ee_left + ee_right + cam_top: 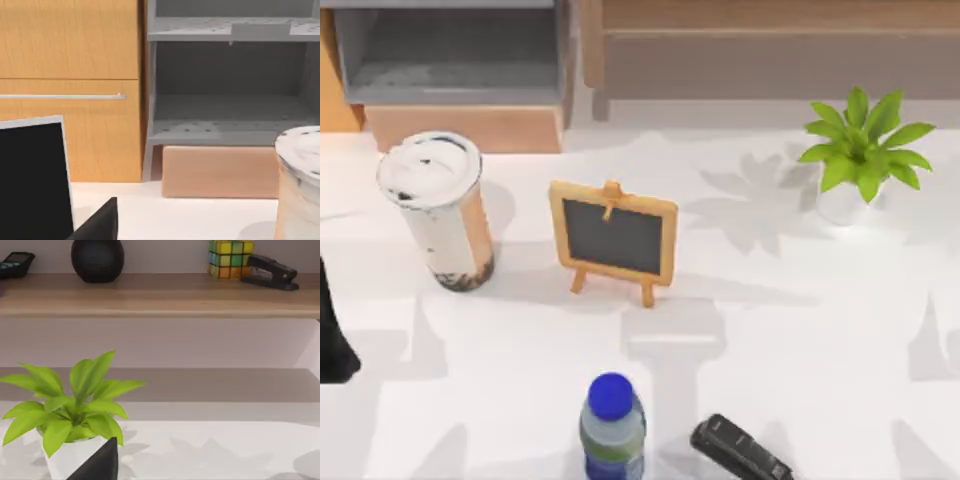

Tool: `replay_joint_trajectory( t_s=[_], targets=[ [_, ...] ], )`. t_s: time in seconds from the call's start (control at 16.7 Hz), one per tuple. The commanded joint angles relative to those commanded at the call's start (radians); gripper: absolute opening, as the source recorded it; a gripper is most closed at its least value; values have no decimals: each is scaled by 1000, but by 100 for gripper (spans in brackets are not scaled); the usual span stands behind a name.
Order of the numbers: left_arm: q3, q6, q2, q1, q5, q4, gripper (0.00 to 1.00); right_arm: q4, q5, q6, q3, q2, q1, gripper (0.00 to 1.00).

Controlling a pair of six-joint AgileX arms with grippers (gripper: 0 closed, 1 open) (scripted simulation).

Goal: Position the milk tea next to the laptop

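Closest to the top camera is the blue-capped water bottle [612,428], with a black remote control just beside it at the table's [800,330] near edge. Milk tea [442,208] stands upright at far left, near a little chalkboard easel [613,238]; potted plant [860,150] sits far right.

Left wrist view: milk tea lid [300,147] peeks in, laptop screen [32,180] well apart from it, cabinet [70,90] behind. Can't tell the left gripper's state.

Right wrist view: plant [70,410], shelf with a Rubik's cube [230,257]. Right gripper's state, can't tell either.
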State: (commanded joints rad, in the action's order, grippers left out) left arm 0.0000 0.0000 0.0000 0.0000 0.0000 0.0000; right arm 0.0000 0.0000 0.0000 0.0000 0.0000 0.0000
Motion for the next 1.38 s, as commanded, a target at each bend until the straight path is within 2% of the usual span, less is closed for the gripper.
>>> replay_joint_trajectory(
  t_s=[0.24,0.48,1.08,1.38],
  targets=[
    [3,-2,34,-16,-14,33,100,0,0,0,0,0,0,100],
    [16,-16,224,-100,-84,218,100,0,0,0,0,0,0,100],
    [56,-82,1155,-403,-356,951,100,0,0,0,0,0,0,100],
    [63,-101,1477,-508,-457,1206,100,0,0,0,0,0,0,100]
  ],
)
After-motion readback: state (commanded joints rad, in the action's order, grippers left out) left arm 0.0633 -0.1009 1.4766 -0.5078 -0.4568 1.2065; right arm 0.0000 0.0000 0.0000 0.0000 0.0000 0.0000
